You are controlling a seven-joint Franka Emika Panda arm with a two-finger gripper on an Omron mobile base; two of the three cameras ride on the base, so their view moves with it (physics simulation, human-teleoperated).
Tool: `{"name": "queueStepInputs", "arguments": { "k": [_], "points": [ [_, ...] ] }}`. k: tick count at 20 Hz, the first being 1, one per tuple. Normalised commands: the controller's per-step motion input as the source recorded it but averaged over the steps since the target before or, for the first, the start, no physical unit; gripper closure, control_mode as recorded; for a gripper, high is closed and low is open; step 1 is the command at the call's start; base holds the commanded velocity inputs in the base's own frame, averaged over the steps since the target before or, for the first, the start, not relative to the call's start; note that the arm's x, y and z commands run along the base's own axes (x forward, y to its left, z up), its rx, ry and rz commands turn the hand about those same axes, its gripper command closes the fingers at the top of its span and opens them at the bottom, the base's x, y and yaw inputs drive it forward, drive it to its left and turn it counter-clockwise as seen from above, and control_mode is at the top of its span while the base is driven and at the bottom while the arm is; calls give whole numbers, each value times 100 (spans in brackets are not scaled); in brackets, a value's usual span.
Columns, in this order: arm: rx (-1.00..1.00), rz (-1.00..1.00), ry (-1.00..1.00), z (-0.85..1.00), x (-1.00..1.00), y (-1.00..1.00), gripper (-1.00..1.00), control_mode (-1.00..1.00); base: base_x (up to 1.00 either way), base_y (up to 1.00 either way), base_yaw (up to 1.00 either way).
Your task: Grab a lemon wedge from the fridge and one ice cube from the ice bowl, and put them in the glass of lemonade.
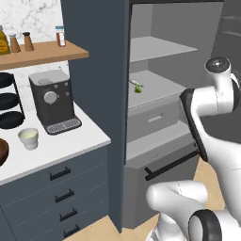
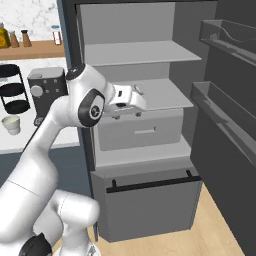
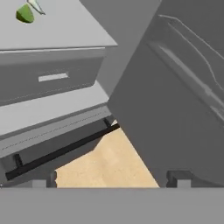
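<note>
Fingers (image 3: 109, 181) spread wide, empty; the lemon wedge (image 3: 25, 14) lies on the fridge (image 1: 99, 94) shelf, well apart from them.

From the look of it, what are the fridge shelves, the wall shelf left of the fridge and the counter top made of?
Fridge shelves: flat matt light grey, likely plastic or painted metal; no shine to settle it. Wall shelf: warm tan with a plain edge, reads as wood. Counter top: smooth uniform white, perhaps laminate or stone; the render leaves that open.
</note>
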Motion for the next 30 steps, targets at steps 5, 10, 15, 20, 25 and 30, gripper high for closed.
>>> {"name": "queueStepInputs", "arguments": {
  "k": [5, 10, 15, 20, 25, 30],
  "points": [
    [26, 37, 25, -27, -6, 77, -100, -100, 0, 0, 0],
    [9, 21, 8, 1, -81, 41, -100, -100, 0, 0, 0],
    [11, 4, 0, 9, -100, 20, -100, -100, 0, 0, 0],
    [7, 0, 6, 25, -75, 52, -100, -100, 0, 0, 0],
    [1, -7, 14, 21, -42, 45, -100, -100, 0, 0, 0],
    [1, -2, 0, -2, -5, -2, -100, -100, 0, 0, 0]
  ]
}}
